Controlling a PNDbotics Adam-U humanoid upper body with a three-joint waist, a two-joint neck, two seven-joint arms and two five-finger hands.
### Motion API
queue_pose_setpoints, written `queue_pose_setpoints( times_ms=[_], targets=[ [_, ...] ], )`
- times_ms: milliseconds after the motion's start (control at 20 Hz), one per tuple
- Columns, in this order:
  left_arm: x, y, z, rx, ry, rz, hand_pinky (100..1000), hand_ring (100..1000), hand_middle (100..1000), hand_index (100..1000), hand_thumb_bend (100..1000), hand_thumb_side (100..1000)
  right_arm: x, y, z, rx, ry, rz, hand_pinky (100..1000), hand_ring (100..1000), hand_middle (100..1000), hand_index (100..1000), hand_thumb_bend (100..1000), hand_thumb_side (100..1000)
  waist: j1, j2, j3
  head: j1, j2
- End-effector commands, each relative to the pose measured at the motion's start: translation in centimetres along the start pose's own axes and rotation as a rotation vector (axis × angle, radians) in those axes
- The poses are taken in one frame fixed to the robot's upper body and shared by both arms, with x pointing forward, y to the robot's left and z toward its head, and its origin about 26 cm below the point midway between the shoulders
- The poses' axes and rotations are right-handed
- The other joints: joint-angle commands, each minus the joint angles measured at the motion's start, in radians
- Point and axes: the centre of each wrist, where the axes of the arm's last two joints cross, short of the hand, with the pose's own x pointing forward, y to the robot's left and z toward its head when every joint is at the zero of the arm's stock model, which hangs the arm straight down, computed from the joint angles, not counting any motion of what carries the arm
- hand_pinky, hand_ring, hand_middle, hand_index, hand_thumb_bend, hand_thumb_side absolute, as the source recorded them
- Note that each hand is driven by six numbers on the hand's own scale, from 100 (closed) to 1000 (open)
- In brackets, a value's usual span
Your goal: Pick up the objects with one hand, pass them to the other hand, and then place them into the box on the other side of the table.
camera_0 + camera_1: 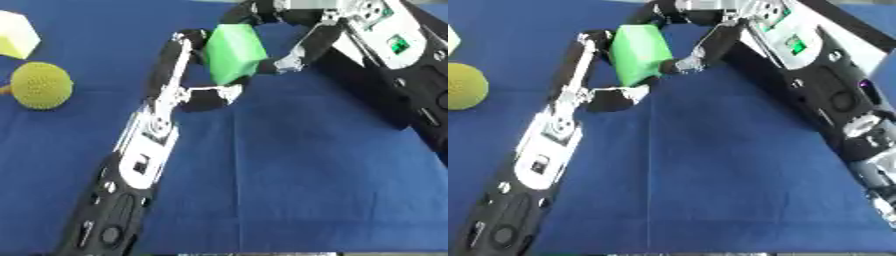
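Both hands, left hand (179, 95) and right hand (297, 35), seemingly pinch the green block (234, 52) in curled fingers mid-table.

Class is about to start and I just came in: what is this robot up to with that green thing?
Both robot hands meet on a green block held at the blue table's surface, which looks like a handover. The left robot hand has fingers behind the block and its thumb curled under it. The right robot hand curls round it from the top and the other side. Which one is giving cannot be told. A yellow ball and a pale yellow block wait at the left. A box is partly in view at the right.
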Motion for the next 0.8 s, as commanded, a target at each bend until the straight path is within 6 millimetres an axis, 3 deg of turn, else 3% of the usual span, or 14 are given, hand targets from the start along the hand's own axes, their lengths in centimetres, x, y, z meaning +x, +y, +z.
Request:
queue_pose_setpoints(
  times_ms=[50, 800],
  targets=[
    [1.33, 0.18, -0.55, 0.015, -0.046, 0.004, 573, 594, 462, 494, 100, 155, 0.39, -0.94, 0.50, 0.040, -0.022, 0.069, 931, 1000, 932, 945, 334, 307, -0.013, -0.014, 0.000, -0.003, -0.011],
    [1.48, 0.10, -0.54, 0.017, -0.052, 0.016, 572, 600, 460, 495, 100, 159, 0.16, -0.77, 0.46, 0.052, -0.007, 0.082, 926, 1000, 861, 900, 347, 276, -0.014, -0.011, 0.000, -0.007, -0.007]
  ],
)
